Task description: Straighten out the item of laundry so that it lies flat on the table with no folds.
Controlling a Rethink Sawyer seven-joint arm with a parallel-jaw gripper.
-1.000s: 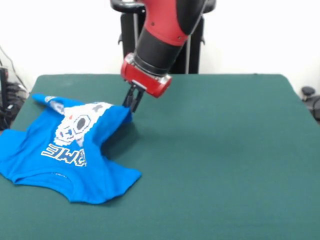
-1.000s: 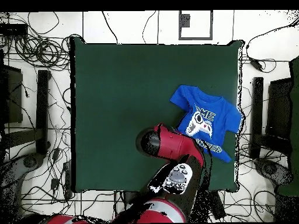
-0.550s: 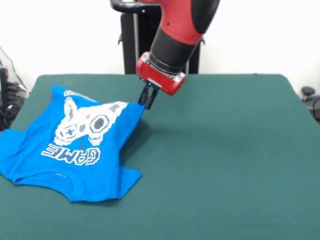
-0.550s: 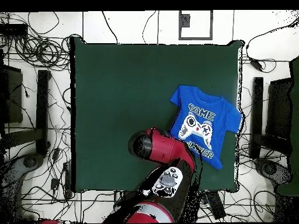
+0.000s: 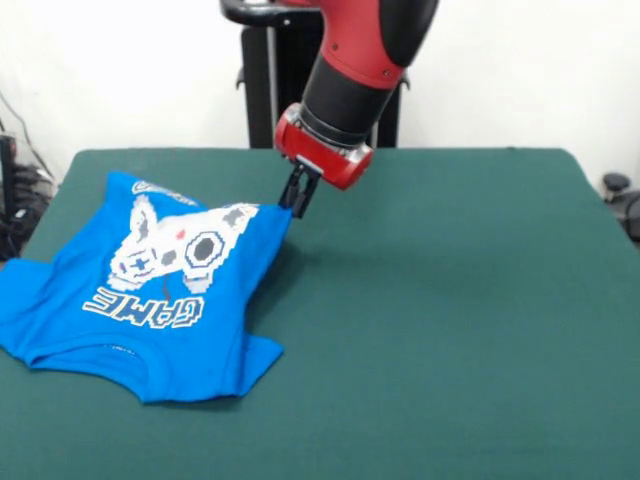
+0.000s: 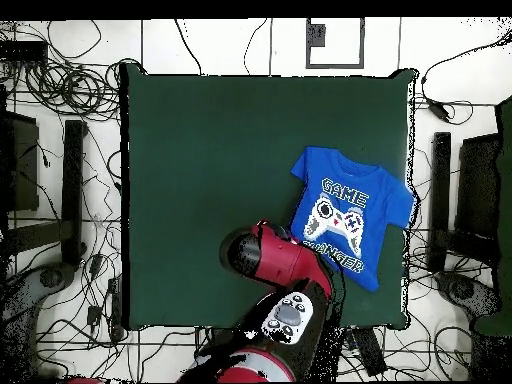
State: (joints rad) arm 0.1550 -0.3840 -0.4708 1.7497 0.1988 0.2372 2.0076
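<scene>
The item of laundry (image 5: 150, 290), a bright blue T-shirt, lies print-up at the left of the green table (image 5: 450, 300), its controller print and "GAME" lettering showing. One hem corner is lifted off the felt, and my gripper (image 5: 297, 201) is shut on it. The sleeve nearest the front edge lies flat. From overhead the item of laundry (image 6: 350, 215) sits near the right edge of the table (image 6: 200, 150), and the red arm (image 6: 275, 258) covers the gripper and the held corner.
The shirt's left sleeve reaches the table's left edge (image 5: 12, 262) in the front view. A black stand (image 5: 262, 85) rises behind the table. Overhead, cables (image 6: 70, 90) and dark equipment (image 6: 470, 190) surround the table.
The gripper has pulled the hem corner rightward in the front view. That opened out the folded lower part of the shirt and uncovered more of the print. Since half a second ago it has barely moved.
</scene>
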